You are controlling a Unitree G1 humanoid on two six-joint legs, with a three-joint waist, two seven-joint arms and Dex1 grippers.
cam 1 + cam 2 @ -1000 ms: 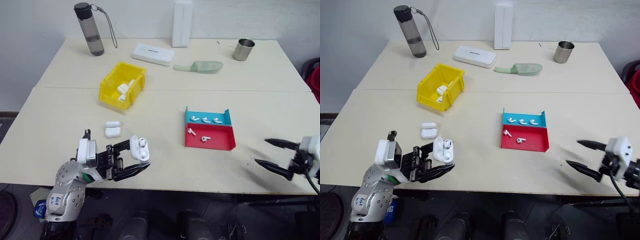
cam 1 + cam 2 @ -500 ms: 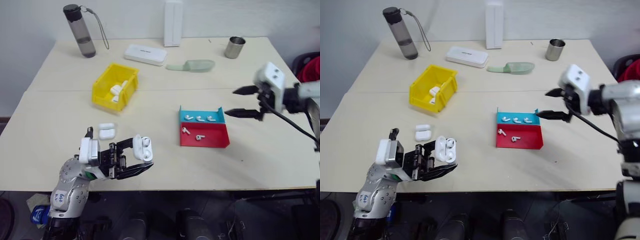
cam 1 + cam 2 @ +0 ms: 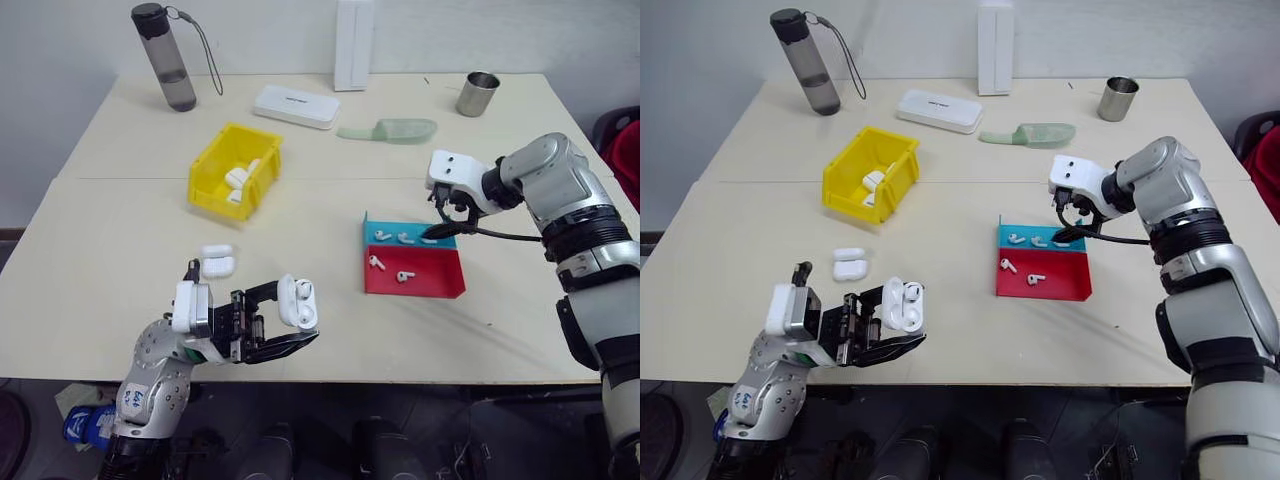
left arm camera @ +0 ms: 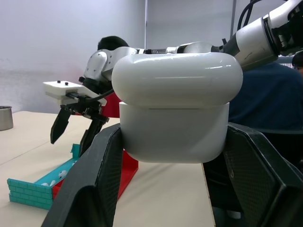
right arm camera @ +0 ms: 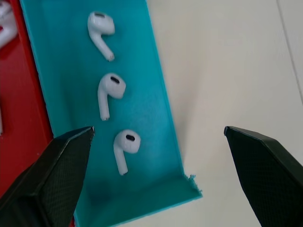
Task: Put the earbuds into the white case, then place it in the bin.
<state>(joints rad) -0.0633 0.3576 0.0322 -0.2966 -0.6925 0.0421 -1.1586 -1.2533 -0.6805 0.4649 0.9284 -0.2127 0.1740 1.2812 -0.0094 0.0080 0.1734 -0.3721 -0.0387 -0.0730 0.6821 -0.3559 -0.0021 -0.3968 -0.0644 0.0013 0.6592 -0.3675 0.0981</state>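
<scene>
The left gripper [image 3: 902, 318] holds an open case [image 3: 904, 303]; the right gripper [image 3: 1072, 226] hangs over the teal tray [image 3: 1078, 243].

We see the right gripper [image 3: 1072, 226] swing in from the table's right edge, and now it hangs wide open above the teal tray [image 5: 142, 99].

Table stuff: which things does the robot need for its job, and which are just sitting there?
Needed:
earbuds in the teal tray and red tray
white case, open in the left gripper
yellow bin
right gripper, open over the teal tray

Just sitting there:
water bottle
flat white box
metal cup
green scoop
</scene>
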